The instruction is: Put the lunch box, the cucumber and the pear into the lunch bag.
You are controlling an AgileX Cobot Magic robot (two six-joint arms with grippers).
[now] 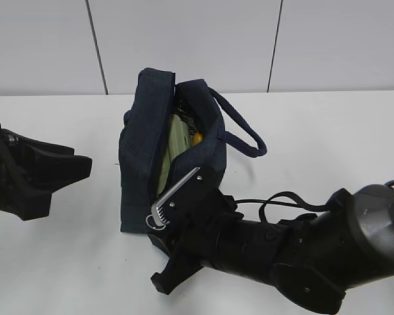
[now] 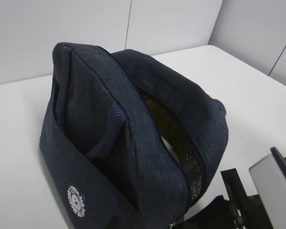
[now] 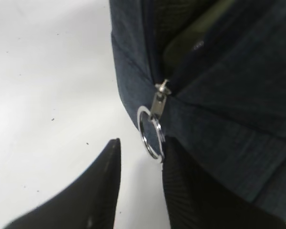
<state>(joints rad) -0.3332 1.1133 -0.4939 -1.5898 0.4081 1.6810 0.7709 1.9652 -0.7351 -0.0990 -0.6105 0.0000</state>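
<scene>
The navy lunch bag [image 1: 144, 151] stands mid-table with its zipper open along the top. Inside, the lunch box's sage-green lid [image 1: 174, 141] and a bit of the yellow pear [image 1: 197, 138] show. The cucumber is not visible. My right gripper [image 1: 159, 259] is open at the bag's near end. In the right wrist view its jaws [image 3: 140, 148] stand apart, with the metal ring pull [image 3: 150, 136] hanging against the tip of the right finger [image 3: 181, 181]. The green lid also shows there [image 3: 195, 43]. My left gripper [image 1: 82, 167] rests left of the bag, apart from it.
The bag's looped handle [image 1: 246, 134] sticks out to the right above the white table [image 1: 328, 144]. A grey panelled wall stands behind. In the left wrist view the bag [image 2: 148, 143] fills the frame, with the right arm [image 2: 257, 200] at the lower right.
</scene>
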